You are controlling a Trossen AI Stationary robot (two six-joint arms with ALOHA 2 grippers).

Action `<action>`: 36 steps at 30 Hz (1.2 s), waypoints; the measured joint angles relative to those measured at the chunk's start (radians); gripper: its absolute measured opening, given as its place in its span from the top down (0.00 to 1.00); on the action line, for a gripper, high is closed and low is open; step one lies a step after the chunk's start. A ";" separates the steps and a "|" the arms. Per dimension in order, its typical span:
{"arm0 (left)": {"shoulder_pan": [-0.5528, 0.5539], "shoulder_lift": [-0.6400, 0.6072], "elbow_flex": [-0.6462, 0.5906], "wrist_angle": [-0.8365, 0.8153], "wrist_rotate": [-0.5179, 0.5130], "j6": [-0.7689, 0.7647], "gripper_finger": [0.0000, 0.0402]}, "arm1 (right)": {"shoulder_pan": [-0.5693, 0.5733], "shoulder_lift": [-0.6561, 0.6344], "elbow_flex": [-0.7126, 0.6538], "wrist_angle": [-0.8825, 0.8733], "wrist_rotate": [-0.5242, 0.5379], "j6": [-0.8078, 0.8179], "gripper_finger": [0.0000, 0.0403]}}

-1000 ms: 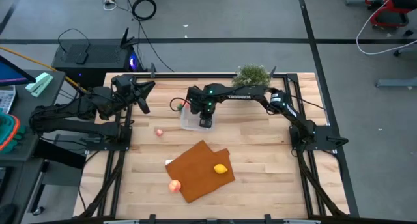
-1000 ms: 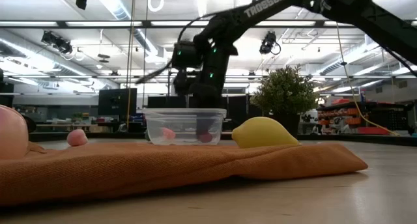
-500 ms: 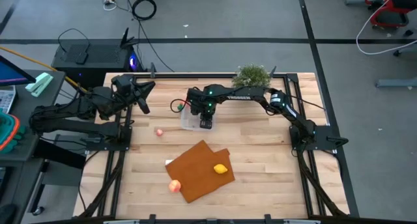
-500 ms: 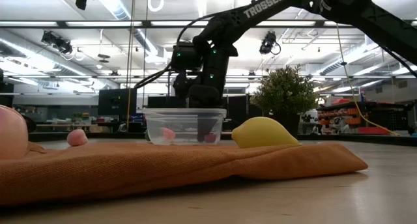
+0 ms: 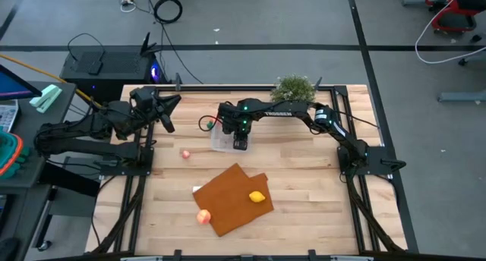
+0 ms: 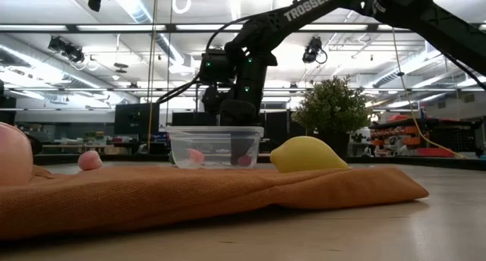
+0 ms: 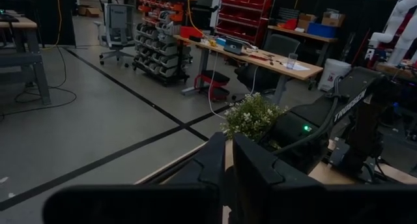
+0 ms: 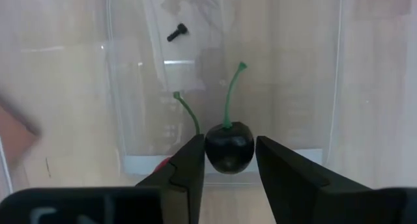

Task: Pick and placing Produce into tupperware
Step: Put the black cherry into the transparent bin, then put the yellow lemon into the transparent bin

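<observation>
The clear tupperware (image 5: 222, 137) stands on the wooden table, left of the potted plant (image 5: 293, 87). My right gripper (image 8: 229, 152) points down into it, opening around a dark cherry (image 8: 229, 146). A pink piece (image 6: 196, 155) lies inside, and a second green stem (image 8: 187, 113) shows beside the left finger. A yellow lemon (image 5: 258, 196) and a peach-orange fruit (image 5: 203, 216) rest on the orange-brown mat (image 5: 228, 187). A small pink piece (image 5: 185, 154) lies on the bare wood. My left gripper (image 7: 228, 162) waits shut at the far left, held level above the table. My right gripper has let go of the dark cherry's round body (image 8: 210, 149) between its two fingertips (image 8: 189, 162), coming from above and pointing down. The green stem (image 8: 229, 100) sticks out free beyond the fingers. The cherry sits low inside the tupperware; whether it rests on the floor I cannot tell.
A small red and green piece (image 5: 204, 125) lies just left of the tupperware. The plant stands at the far edge. Bare wood stretches to the right of the mat and between mat and tupperware. A small black screw (image 8: 176, 33) shows through the tupperware's clear floor.
</observation>
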 joint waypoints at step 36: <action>0.000 0.000 0.000 -0.010 0.000 -0.001 0.92 | 0.010 -0.011 0.153 -0.061 -0.016 0.003 0.63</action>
